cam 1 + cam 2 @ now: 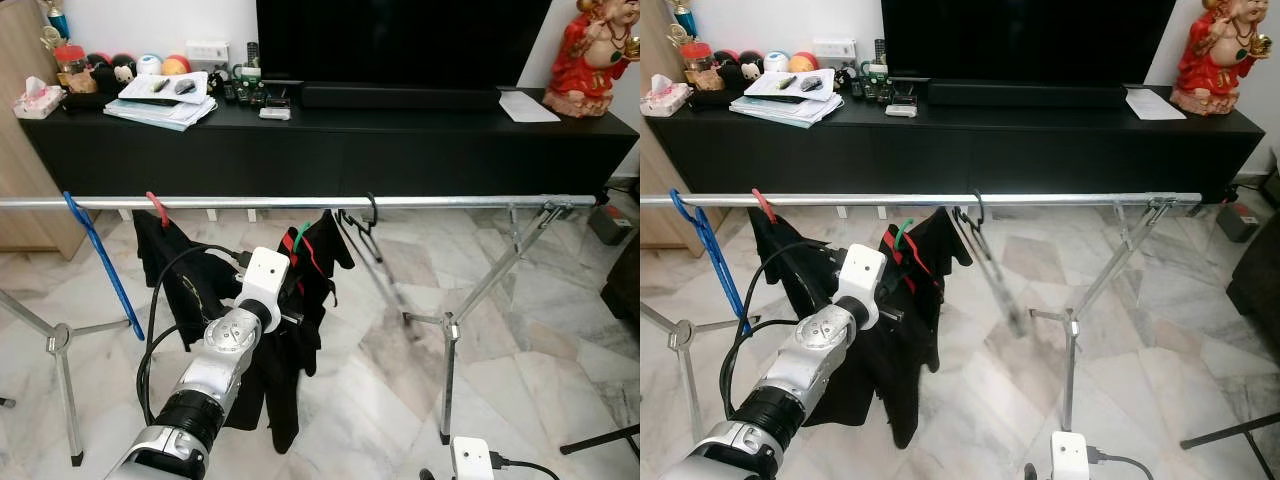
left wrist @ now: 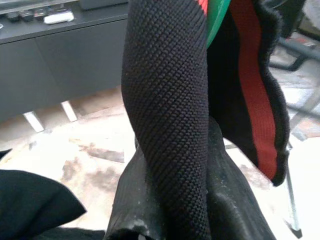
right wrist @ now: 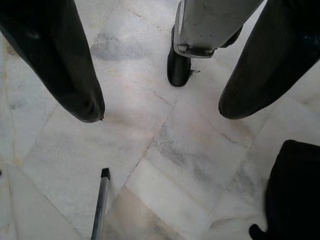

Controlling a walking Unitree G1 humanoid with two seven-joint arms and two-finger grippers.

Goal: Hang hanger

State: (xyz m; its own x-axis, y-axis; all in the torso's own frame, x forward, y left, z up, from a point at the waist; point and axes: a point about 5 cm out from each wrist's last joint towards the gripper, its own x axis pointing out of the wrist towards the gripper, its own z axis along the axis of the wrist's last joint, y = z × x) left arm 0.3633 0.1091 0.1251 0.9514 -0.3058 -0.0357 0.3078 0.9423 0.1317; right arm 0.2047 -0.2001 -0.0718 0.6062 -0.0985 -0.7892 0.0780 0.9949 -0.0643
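Left eye view has the robot's silver left arm reaching up into the black garment with red trim [image 1: 310, 270], which sits on a green plastic hanger [image 1: 300, 236] whose hook is just under the long silver metal rail [image 1: 430, 201], not clearly over it from what I can see. The left gripper [image 2: 175, 200] has its two black fingers [image 2: 135, 200] pinched tight on a fold of that black fabric. Along the same rail: a blue hanger [image 1: 100, 260], a red hanger [image 1: 157, 208] carrying another dark garment [image 1: 170, 270], and a bare black hanger [image 1: 365, 235]. The right gripper [image 3: 160, 112] hangs low over the white marble floor [image 3: 165, 150], fingers spread wide and holding nothing.
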